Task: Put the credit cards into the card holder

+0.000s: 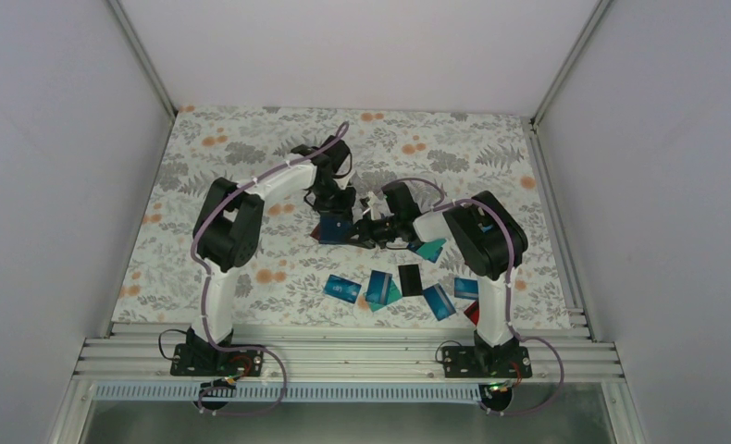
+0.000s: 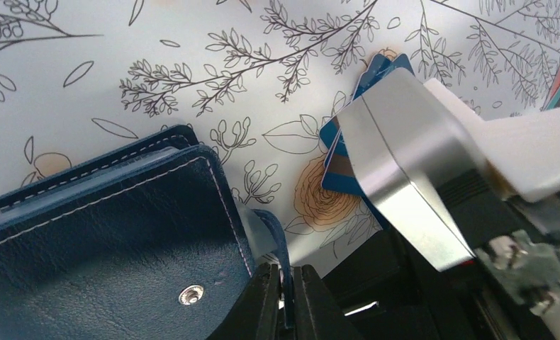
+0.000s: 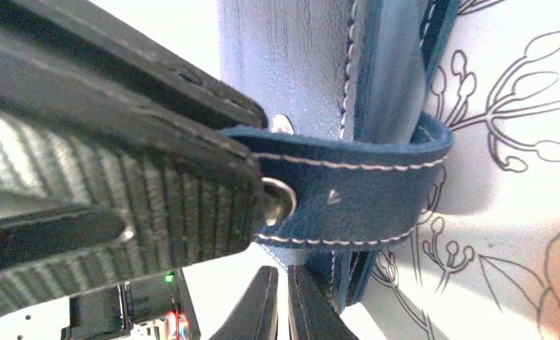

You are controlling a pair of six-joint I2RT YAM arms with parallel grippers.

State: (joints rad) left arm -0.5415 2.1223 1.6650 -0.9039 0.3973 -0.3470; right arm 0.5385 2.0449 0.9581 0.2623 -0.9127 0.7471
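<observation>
While L pincer (image 2: 286,275) nips stitched navy leather card holder (image 2: 107,234) tab, R pincer (image 3: 281,276) seems shut.

Card holder (image 1: 332,229): navy leather, pale stitching, metal snap, strap (image 3: 348,198) looped out from one edge. It's mid-bench (image 1: 251,157) and tilted, with a thin strap edge pinched in the left hand (image 2: 286,287). Can't tell if it touches the bench.

Credit cards (image 1: 378,288): loose and flat toward the near edge, right of centre. Mostly blue, some teal, one black, one red, a few overlapping. A couple of blue ones lie stacked near the holder.
</observation>
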